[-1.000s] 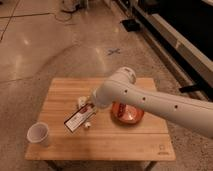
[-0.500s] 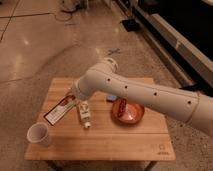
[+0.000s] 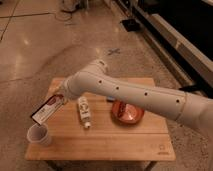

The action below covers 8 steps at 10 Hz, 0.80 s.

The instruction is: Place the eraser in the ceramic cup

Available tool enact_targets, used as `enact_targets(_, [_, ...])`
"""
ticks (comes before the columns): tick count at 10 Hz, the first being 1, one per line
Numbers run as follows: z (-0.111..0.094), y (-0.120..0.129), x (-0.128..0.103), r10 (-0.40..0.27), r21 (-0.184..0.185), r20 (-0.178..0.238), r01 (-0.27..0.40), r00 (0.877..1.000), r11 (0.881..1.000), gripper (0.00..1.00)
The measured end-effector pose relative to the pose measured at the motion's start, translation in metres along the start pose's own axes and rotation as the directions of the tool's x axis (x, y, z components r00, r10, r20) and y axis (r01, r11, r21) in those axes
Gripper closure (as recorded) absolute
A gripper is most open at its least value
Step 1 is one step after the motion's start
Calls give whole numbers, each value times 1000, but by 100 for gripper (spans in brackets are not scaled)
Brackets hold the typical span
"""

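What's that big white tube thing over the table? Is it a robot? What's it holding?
Yes, it is a robot. The big white tube is its arm, reaching in from the right. At its tip is the gripper, a hand with two fingers, pinched shut on the eraser, a flat black block with a white and red face. The eraser hangs tilted in the air, its low end close above the white ceramic cup, which stands near a corner of the wooden table. There is one picture, taken by a camera looking down from above. A white bottle and an orange-red bowl are on the table too.
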Motion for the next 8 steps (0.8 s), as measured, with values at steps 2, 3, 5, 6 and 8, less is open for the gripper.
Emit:
enact_targets(2, [16,-11,-6,-29,21,-7,29,1000,999,100])
enact_targets(3, [22,-15,-8,-42,29,-14,42,999,999,100])
enact_targets(5, [36,-22,-14,-72,38,-30,74,997,997,100])
enact_targets(6, [44,-23,-15,-87,39,-40,88,995,995,100])
enact_targets(8, [59,-22,-11,-105,39,-63,107,993,993,100])
